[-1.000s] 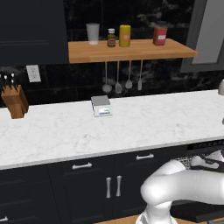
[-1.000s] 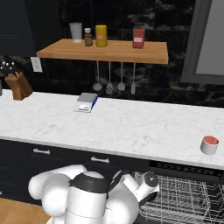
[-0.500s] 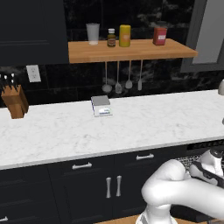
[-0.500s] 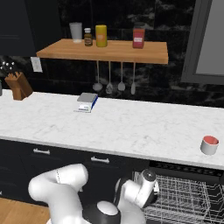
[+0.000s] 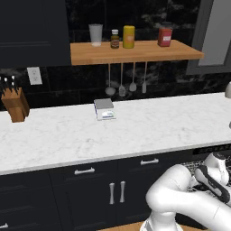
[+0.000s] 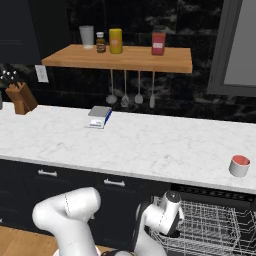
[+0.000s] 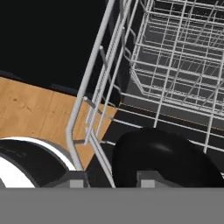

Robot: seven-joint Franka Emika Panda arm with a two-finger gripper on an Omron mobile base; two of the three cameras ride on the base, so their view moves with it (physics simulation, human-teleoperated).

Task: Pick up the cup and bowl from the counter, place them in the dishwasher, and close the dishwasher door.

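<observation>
In the hand view my gripper (image 7: 111, 183) hangs low over the front corner of the dishwasher's grey wire rack (image 7: 175, 65). Its two fingertips (image 7: 146, 179) stand apart, so it is open. A black rounded bowl (image 7: 166, 155) lies in the rack just ahead of the right tip, its left edge between the tips. The grey cup (image 6: 239, 166) with a red top stands upright on the white counter (image 6: 150, 145) above the open dishwasher (image 6: 215, 225). The cup (image 5: 228, 89) is out of the left base view. The dishwasher door is hidden below the rack.
A knife block (image 5: 16, 104) stands at the counter's far left and a small flat box (image 5: 104, 109) near its back. Utensils (image 5: 126, 85) hang under a wooden shelf (image 5: 135, 52) that carries jars. Dark cabinets (image 5: 117, 189) sit left of the dishwasher. Wooden floor (image 7: 35, 109) lies beside the rack.
The arm's elbow has swung outward and the hand has risen a little beside the rack. The cup has not moved.
</observation>
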